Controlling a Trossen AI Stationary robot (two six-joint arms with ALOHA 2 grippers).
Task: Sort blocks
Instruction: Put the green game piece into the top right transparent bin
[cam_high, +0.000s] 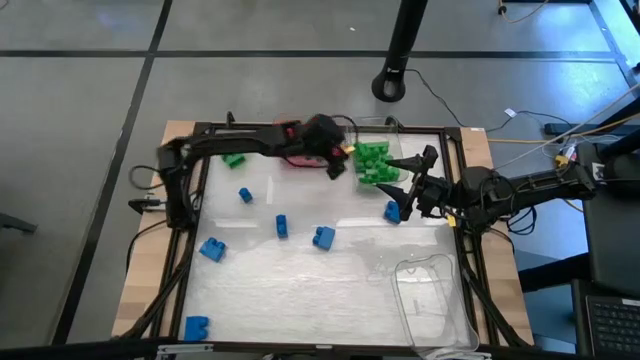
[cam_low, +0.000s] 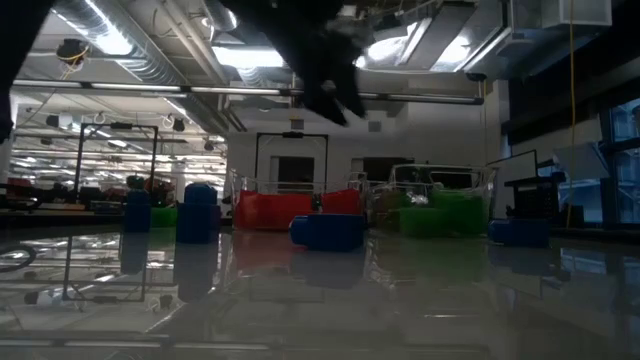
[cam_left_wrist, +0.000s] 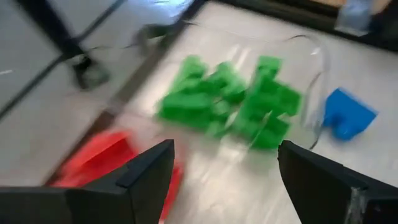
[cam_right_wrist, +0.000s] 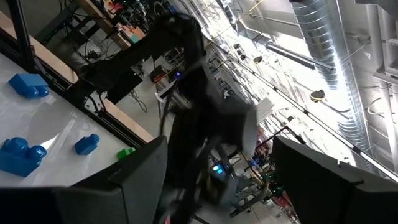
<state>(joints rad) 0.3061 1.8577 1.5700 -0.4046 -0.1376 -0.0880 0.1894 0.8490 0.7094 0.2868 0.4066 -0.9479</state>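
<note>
From where I sit, the blue bricks (cam_high: 281, 226) lie scattered over the left and middle of the table (cam_high: 300, 290). One green stray (cam_high: 234, 158) sits near the far-left rail. The red pile (cam_high: 297, 157) and green pile (cam_high: 374, 162) are gathered at the far edge, the green ones inside a clear bin.

My left gripper (cam_high: 335, 160) hangs above the far edge between those piles, fingers spread with nothing between them. My right gripper (cam_high: 412, 183) is raised just beside the green pile, also spread and empty, a blue brick (cam_high: 392, 211) lying close by it.

I judge these bricks light, rigid and slick. I'd pinch one across its flat side walls, not the studs, and expect it to skid if nudged.

The tabletop is glossy white and mirrors the ceiling lights. An empty clear bin (cam_high: 432, 296) sits at the near right. Beyond is a large hall with lamps and ducts.
</note>
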